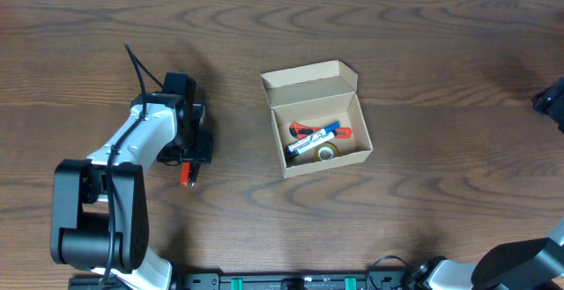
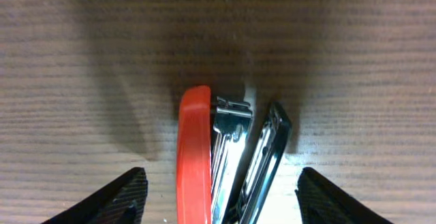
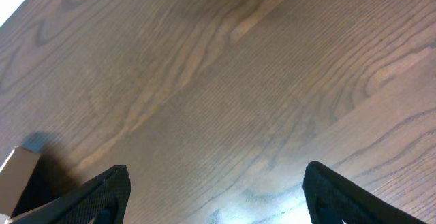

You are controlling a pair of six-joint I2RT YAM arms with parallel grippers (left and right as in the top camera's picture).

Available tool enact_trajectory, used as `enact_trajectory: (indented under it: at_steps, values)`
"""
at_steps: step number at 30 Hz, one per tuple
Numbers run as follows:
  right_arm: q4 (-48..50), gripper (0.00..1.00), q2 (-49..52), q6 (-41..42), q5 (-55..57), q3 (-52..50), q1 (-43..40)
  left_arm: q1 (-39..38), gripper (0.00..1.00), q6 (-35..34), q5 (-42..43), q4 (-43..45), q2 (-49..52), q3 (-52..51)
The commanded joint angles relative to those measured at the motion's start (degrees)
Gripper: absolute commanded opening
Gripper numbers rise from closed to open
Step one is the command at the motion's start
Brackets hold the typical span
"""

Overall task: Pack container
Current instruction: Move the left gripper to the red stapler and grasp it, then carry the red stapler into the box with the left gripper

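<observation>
The container (image 1: 304,85), a small tan cardboard box, stands open at the table's middle with its flap lid up at the back. Inside lie a blue marker (image 1: 315,140), a red item (image 1: 304,130) and a tape roll (image 1: 326,152). My left gripper (image 1: 196,153) is down at the table left of the box. In the left wrist view its open fingers (image 2: 221,200) straddle a red and chrome stapler (image 2: 225,156) lying on the wood, apart from both fingertips. My right gripper (image 3: 218,197) is open and empty above bare wood, and shows at the overhead view's right edge (image 1: 551,100).
A corner of the box (image 3: 17,166) shows at the left edge of the right wrist view. The wooden table (image 1: 441,52) stretches round the box on all sides. A rail with green clips (image 1: 291,281) runs along the front edge.
</observation>
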Motion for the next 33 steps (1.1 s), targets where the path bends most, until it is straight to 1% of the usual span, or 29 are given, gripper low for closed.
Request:
enact_trajectory:
  at_steps: [1,6,10,11,13,14,16,18,19,25,28,33]
  values:
    - [-0.2,0.79,-1.1,-1.0,-0.5,-0.2,0.5,0.2,0.73,0.2,0.2,0.9,0.4,-2.8]
    - [-0.2,0.79,-1.1,-1.0,-0.5,-0.2,0.5,0.2,0.73,0.0,0.2,3.1,0.4,-6.3]
    - [-0.2,0.79,-1.1,-1.0,-0.5,-0.2,0.5,0.2,0.73,-0.5,0.4,3.8,0.4,-7.0]
    - [-0.2,0.79,-1.1,-1.0,-0.5,-0.2,0.5,0.2,0.71,-0.5,0.7,4.0,0.4,-7.0]
    - [-0.2,0.79,-1.1,-1.0,-0.5,-0.2,0.5,0.2,0.61,-0.5,1.3,4.3,0.4,-7.0]
    - [-0.2,0.79,-1.1,-1.0,-0.5,-0.2,0.5,0.2,0.53,-0.5,1.6,4.5,0.4,-7.0]
    - [-0.2,0.79,-1.1,-1.0,-0.5,-0.2,0.5,0.2,0.39,-0.5,1.6,5.0,0.4,-7.0]
    - [-0.2,0.79,-1.1,-1.0,-0.5,-0.2,0.5,0.2,0.19,-0.5,1.8,5.3,0.4,-6.9]
    - [-0.2,0.79,-1.1,-1.0,-0.5,-0.2,0.5,0.2,0.07,-0.5,2.2,5.2,0.4,-6.8]
    - [-0.2,0.79,-1.1,-1.0,-0.5,-0.2,0.5,0.0,0.06,-0.5,9.0,2.6,-0.3,-3.7]
    - [-0.1,0.79,-1.1,-1.0,-0.5,-0.2,0.5,-0.8,0.06,0.0,9.2,0.1,-2.0,0.2]
    - [0.0,0.79,-1.1,-1.2,-0.5,-0.2,0.5,-4.4,0.06,7.5,9.2,-6.9,-6.5,9.9]
